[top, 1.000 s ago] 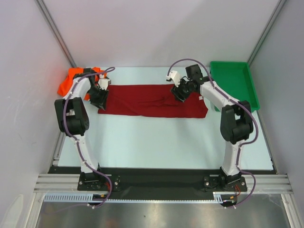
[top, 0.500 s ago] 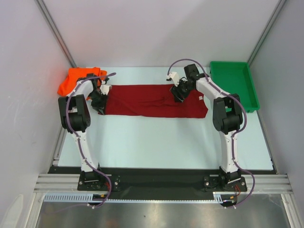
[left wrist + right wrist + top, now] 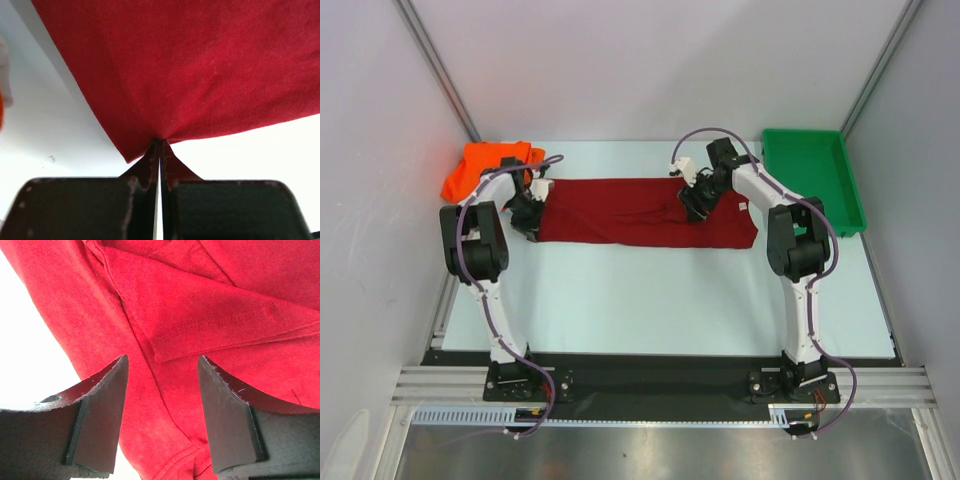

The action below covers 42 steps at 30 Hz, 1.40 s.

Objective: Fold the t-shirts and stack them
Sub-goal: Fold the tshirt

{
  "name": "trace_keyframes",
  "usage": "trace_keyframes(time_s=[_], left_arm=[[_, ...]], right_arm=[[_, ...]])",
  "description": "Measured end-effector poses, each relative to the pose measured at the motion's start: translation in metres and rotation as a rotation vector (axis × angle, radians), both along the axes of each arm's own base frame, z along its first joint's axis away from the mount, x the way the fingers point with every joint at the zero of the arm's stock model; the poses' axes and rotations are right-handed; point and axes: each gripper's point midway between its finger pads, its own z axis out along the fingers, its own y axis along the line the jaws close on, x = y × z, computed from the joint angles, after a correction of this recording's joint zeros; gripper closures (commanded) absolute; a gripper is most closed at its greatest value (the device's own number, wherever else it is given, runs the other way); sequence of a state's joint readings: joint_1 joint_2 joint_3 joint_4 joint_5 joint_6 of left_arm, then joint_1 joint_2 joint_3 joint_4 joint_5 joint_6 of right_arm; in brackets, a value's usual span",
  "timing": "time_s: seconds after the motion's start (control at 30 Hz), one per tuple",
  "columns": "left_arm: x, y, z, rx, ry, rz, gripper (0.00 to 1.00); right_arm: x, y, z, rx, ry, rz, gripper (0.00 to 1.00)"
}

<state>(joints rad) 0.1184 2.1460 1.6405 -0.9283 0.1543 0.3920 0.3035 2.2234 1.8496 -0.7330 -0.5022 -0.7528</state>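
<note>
One claw is ready: left claw (image 3: pixel 159 150) pinches the red shirt (image 3: pixel 200 65); right claw (image 3: pixel 162 365), apart, should grab before lifting.

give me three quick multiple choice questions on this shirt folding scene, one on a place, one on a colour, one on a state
1. Where on the pale table does the green plastic tray sit?
A. far right corner
B. far left corner
C. near edge, middle
2. What colour is the crumpled cloth t-shirt at the far left corner?
A. teal
B. bright orange
C. white
3. How is the left gripper?
A. wide open above bare table
B. shut on a corner of the spread dark red t-shirt
C. shut on the tray's rim

Answers: 1 A, the top view shows it there; 2 B, the heap there is orange; 3 B, the left wrist view shows red cloth pinched between closed jaws.
</note>
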Motion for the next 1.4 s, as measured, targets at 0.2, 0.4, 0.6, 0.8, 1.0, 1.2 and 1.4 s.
trace_keyframes(time_s=[0.2,0.4,0.6,0.8,1.0,1.2,1.4], left_arm=[[-0.005,0.0,0.0,0.008,-0.021,0.001,1.0],[-0.008,0.001,-0.001,0.015,-0.026,0.001,1.0],[-0.011,0.002,-0.001,0.024,-0.026,0.003,1.0],[-0.012,0.003,-0.001,0.028,-0.03,0.003,1.0],[-0.015,0.004,-0.001,0.033,-0.03,0.004,1.0],[-0.018,0.005,0.0,0.042,-0.022,0.005,1.0],[-0.023,0.005,0.0,0.046,-0.008,0.005,0.99]], right_arm=[[-0.002,0.0,-0.008,-0.004,0.02,0.005,0.37],[-0.003,0.003,-0.015,-0.008,0.027,0.01,0.43],[-0.004,0.008,-0.025,-0.022,0.029,0.025,0.82],[0.006,0.006,-0.027,-0.047,-0.007,0.0,0.93],[0.032,0.012,-0.011,-0.054,-0.116,-0.025,0.95],[0.085,0.037,0.054,0.003,-0.34,-0.058,0.85],[0.113,0.051,0.087,0.049,-0.463,-0.128,0.45]])
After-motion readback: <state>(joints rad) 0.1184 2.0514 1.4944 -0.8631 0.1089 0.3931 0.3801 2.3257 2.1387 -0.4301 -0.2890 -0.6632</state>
